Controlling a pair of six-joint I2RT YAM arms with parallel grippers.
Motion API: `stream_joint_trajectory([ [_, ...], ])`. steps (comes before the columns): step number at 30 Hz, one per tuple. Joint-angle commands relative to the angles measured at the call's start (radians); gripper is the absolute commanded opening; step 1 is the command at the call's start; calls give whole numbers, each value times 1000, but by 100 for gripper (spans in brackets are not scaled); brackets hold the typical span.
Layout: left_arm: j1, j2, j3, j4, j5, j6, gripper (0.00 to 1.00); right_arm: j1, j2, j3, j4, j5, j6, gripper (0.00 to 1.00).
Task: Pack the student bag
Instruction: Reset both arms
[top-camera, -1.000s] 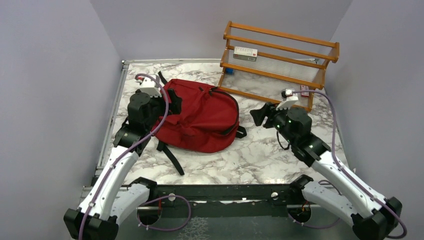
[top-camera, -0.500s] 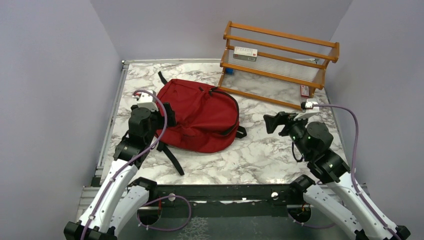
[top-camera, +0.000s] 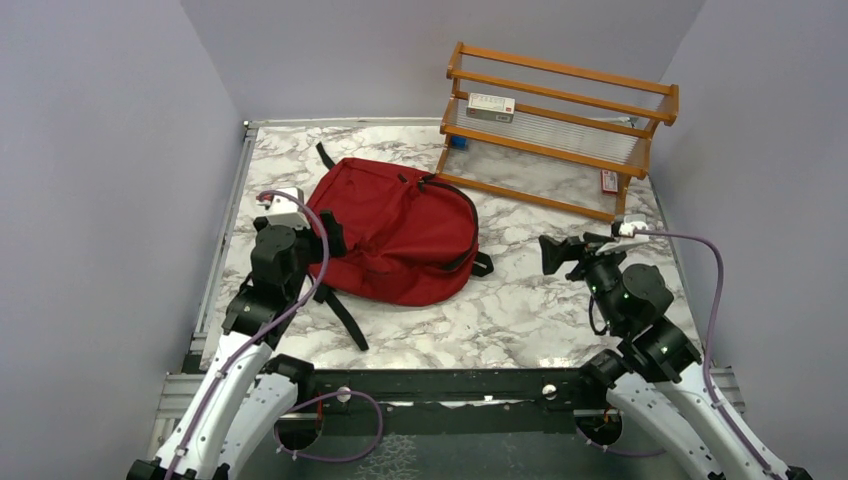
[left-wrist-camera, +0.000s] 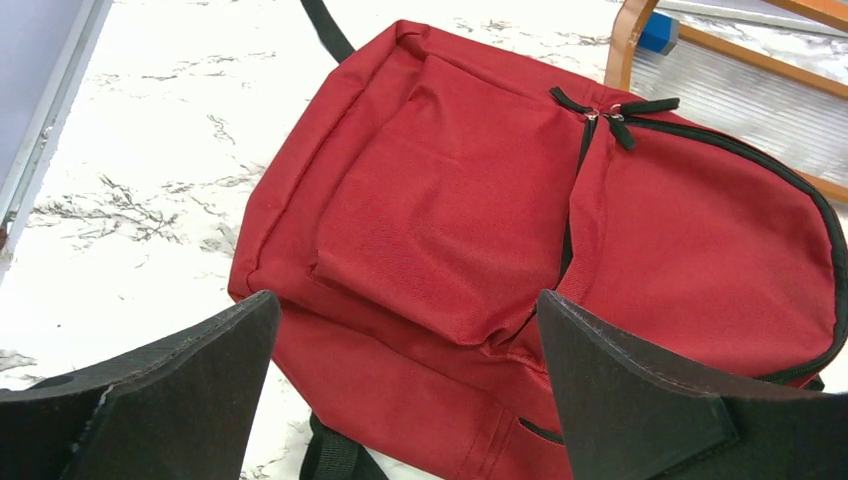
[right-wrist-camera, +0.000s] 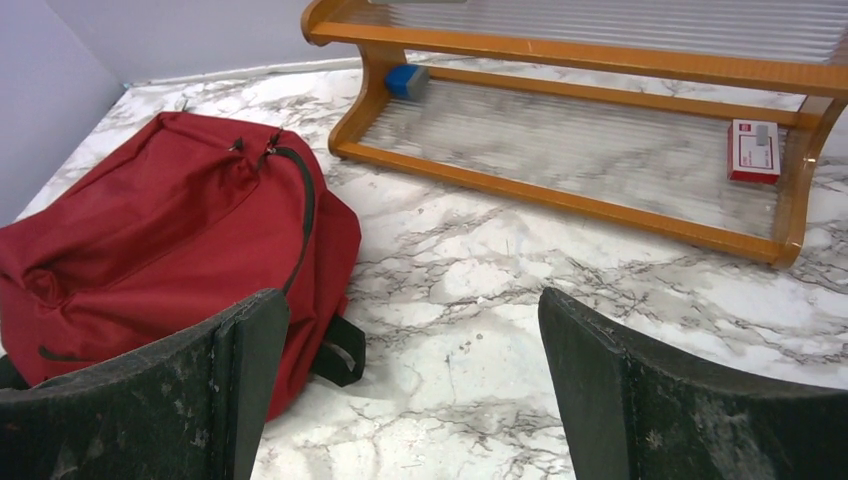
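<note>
1. The student bag (top-camera: 395, 240): a large dark-red fabric backpack with black zips and straps. It lies flat on the left-centre of the white, grey-veined marble surface (top-camera: 520, 310), front pocket uppermost. The main zip is closed, and its two black zipper pulls (left-wrist-camera: 600, 108) meet at the bag's top end. One black strap (top-camera: 342, 318) trails onto the surface at the near side.

2. Orange-brown wooden rack (right-wrist-camera: 372, 110) with ribbed clear shelves, far right; its left foot is just beside the bag's top end.
   - Upper shelf: small white box (top-camera: 490, 106).
   - Lower shelf: small blue block (right-wrist-camera: 406, 80) at the left end, small red-and-white box (right-wrist-camera: 753, 150) at the right end.

3. Left gripper (left-wrist-camera: 402, 300): fingers apart, nothing between them, above the bag's near-left edge.

4. Right gripper (right-wrist-camera: 412, 300): fingers apart and empty, over bare surface to the right of the bag, apart from it.
</note>
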Motion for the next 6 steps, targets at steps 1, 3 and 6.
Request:
stream_joint_trajectory([
  [1, 4, -47, -17, 22, -4, 15, 99, -7, -28, -22, 52, 38, -31, 100],
  [3, 4, -64, -20, 20, -9, 10, 99, -7, -34, -30, 59, 44, -37, 100],
  [6, 4, -70, -15, 14, -32, 0, 99, -7, -29, -35, 67, 56, -37, 100],
])
